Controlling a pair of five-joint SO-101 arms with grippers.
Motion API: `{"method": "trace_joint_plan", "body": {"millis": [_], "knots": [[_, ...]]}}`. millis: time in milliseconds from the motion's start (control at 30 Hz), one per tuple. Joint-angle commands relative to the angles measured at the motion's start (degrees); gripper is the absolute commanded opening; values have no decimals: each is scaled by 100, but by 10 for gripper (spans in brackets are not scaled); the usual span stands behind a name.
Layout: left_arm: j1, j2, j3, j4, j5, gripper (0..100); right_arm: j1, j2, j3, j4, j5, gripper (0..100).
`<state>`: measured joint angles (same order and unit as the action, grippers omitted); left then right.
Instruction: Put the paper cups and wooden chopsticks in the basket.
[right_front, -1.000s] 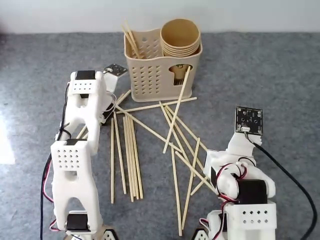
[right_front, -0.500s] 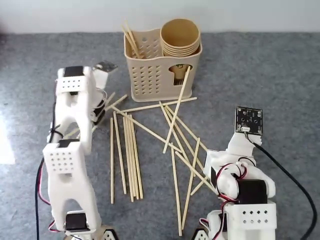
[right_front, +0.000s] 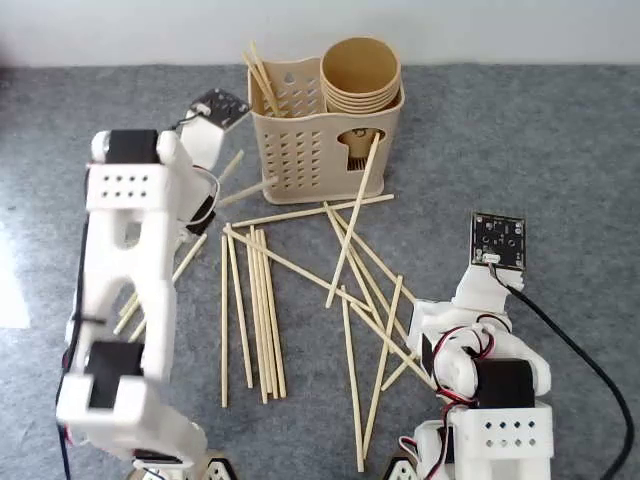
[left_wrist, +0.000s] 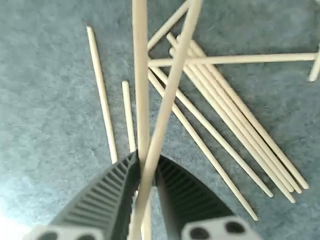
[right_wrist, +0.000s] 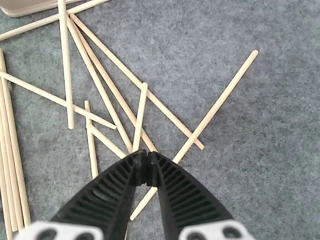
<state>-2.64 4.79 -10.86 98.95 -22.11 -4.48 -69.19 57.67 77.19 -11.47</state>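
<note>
Grey carpeted table (right_front: 560, 150), scattered wooden chopsticks (right_front: 262, 310); beige basket (right_front: 300, 150) standing

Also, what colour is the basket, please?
The basket is beige with perforated walls, clearest in the high view.

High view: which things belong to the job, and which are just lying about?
Job: basket, paper cups stacked in it, loose chopsticks in front of it, held chopsticks in the left tool.
Lying about: grey mat, black cable.

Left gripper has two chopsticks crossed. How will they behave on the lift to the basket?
Likely stiff: the held chopsticks run straight, no sag. They cross inside the left gripper, so one may pivot or slip. Thin, so probably light.
</note>
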Motion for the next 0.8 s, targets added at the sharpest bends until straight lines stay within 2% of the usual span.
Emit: {"method": "trace_joint_plan", "body": {"millis": [0,433,533,667,767], "knots": [[88,-1011,136,105,62,12,57,-84,-26,-84,-70,8],[149,-2075,356,62,343,12,57,-75,-18,-75,-70,8],[176,-2048,620,114,299,12,57,-75,-18,-75,-70,8],[387,-1626,1534,105,-264,13,57,-75,-18,-75,-70,8],[246,-1468,1657,-220,-167,13,57,-75,-18,-75,-70,8]]}}
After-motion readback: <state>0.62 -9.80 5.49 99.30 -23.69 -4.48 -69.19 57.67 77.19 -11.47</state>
